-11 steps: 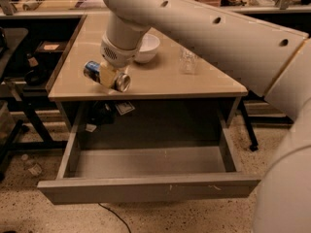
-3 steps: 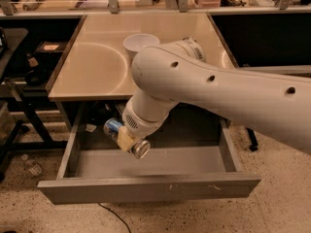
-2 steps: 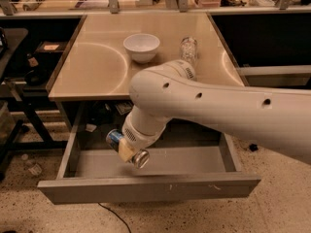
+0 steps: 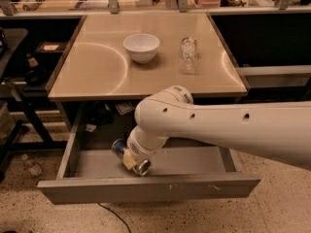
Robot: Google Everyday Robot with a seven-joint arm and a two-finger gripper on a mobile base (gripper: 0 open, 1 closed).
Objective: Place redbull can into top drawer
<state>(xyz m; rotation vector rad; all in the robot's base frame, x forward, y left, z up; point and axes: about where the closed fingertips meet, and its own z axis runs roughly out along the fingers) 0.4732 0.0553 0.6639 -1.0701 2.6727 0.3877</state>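
There is only 1 view. The camera looks from high in front of the tabletop point(image 4: 97, 76), facing forward and down, at middle distance. The open top drawer point(image 4: 146, 188) lies nearest to it, and the pincer point(image 4: 132, 159) is inside, clamped around the redbull can point(image 4: 119, 148).

White, dark-holed arm point(image 4: 218, 125); tan hand point(image 4: 132, 159) over drawer point(image 4: 204, 161).

The tan bench point(image 4: 97, 76) stands above and behind the claw point(image 4: 129, 157), which grips the redbull can point(image 4: 141, 166) low in the top drawer point(image 4: 146, 188). On the bench, beyond the claw, sits a white bowl point(image 4: 141, 47), and right of it a clear glass jar point(image 4: 188, 55).
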